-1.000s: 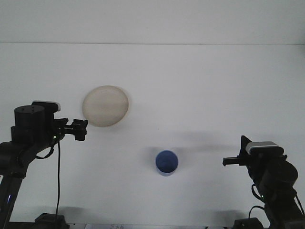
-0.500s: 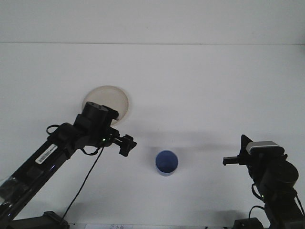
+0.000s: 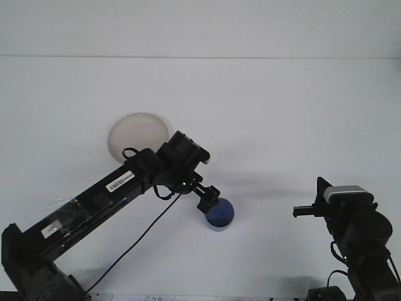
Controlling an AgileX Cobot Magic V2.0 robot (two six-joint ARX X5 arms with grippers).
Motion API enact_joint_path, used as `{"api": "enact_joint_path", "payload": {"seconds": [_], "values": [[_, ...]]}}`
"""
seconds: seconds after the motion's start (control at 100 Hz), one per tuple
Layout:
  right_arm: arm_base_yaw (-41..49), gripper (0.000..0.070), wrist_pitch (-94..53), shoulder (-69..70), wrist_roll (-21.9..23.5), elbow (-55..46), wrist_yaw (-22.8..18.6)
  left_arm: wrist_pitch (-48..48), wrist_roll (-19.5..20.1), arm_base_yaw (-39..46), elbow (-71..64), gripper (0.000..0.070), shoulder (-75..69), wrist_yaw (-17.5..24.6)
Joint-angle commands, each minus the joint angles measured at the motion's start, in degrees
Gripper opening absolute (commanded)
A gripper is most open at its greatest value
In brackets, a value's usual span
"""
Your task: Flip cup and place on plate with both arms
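Observation:
A blue cup stands upright on the white table, its mouth facing up, right of centre near the front. A beige plate lies flat at the back left. My left arm stretches diagonally from the lower left, and my left gripper hangs over the cup's left rim, hiding part of it. Whether it touches the cup cannot be made out. My right gripper is level with the cup, well to its right. It points left and is shut and empty.
The left arm's black links and cable cross the table between the plate and the cup. The right arm's base fills the lower right corner. The table's far edge runs across the back.
My left arm has swung from the far left, past the plate, to the right and forward, and its gripper has come down onto the cup's left rim. The right arm, cup and plate have not moved.

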Motion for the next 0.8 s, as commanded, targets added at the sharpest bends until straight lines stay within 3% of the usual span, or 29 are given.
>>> {"api": "enact_joint_path", "payload": {"seconds": [0.0, 0.2, 0.32, 0.51, 0.79], "values": [[0.2, 0.0000, 0.6, 0.2, 0.9, 0.3, 0.0, -0.5, 0.5, -1.3, 1.2, 0.0585, 2.4, 0.3], [0.2, 0.0000, 0.6, 0.2, 0.9, 0.3, 0.0, -1.5, 1.7, -4.2, 1.2, 0.0557, 5.1, -0.1], [0.2, 0.0000, 0.7, 0.2, 0.9, 0.3, 0.0, -1.0, 1.9, -4.9, 1.2, 0.0275, 5.8, -2.4], [0.2, 0.0000, 1.5, 0.2, 1.0, 0.3, -0.1, -0.2, 2.1, -5.0, 1.2, 0.0000, 7.5, -3.2], [0.2, 0.0000, 1.6, 0.2, 1.0, 0.3, -0.1, -2.8, 1.8, -3.9, 4.5, 0.0005, 7.7, -8.2]]}}
